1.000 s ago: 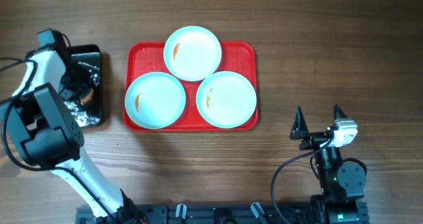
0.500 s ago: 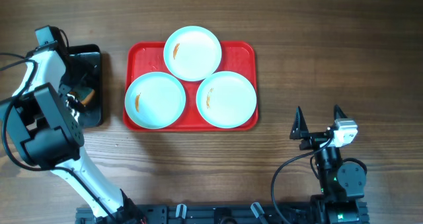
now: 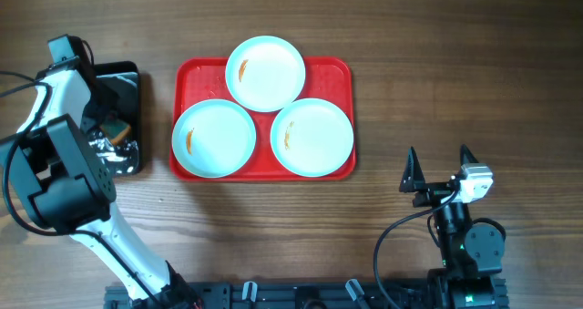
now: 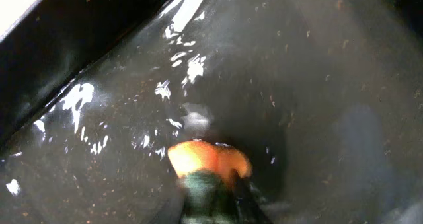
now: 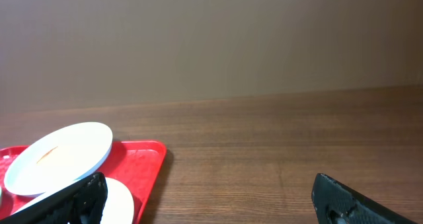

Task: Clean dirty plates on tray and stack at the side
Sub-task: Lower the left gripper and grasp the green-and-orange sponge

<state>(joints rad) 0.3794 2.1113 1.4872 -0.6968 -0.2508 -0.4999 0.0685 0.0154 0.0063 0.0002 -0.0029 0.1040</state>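
The red tray [image 3: 185, 73] lies at the upper middle of the frame on the wooden surface [image 3: 455, 63]. All three plates sit on it in a triangle: one at the top [image 3: 265, 73], one at lower left [image 3: 214, 138] and one at lower right [image 3: 312, 137]. The three rims touch or nearly touch, and the top plate overhangs the tray's upper edge. Each plate carries a small orange smear left of its middle.

At the far left of the frame the left pincer [image 3: 109, 127] hangs over a glossy black tray [image 3: 130, 79] just beside the red one. The left wrist view shows that tray's wet, speckled floor with bright glints, and an orange-and-green lump [image 4: 208, 164] at the bottom middle. It looks like a sponge, blurred. The pincer's jaws stand slightly apart; whether they grip it cannot be told.

The right pincer [image 3: 438, 159] sits at lower right, well apart from the red tray, with its jaws spread wide and nothing between them. Its own camera looks across the bare surface toward the top plate and a corner of the red tray.
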